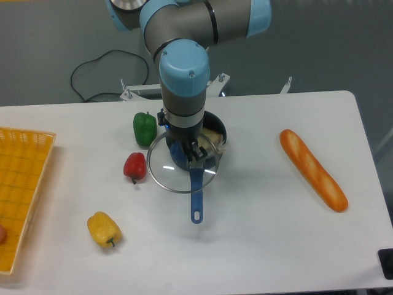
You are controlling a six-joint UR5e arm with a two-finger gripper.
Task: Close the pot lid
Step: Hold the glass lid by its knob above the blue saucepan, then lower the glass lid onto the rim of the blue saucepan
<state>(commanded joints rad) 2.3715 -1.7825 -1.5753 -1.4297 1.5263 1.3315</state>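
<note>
The dark-blue pot point(215, 131) stands at the table's middle, mostly hidden behind my arm, its long blue handle point(196, 195) pointing toward the front edge. My gripper point(188, 153) points down and is shut on the knob of the clear glass lid point(164, 173). The lid hangs a little in front and to the left of the pot, overlapping its front rim and the handle's root. Something pale shows inside the pot.
A green pepper point(145, 128) and a red pepper point(135, 166) lie just left of the lid. A yellow pepper point(103, 228) sits front left, an orange basket point(21, 184) at the left edge, a baguette point(312, 169) to the right.
</note>
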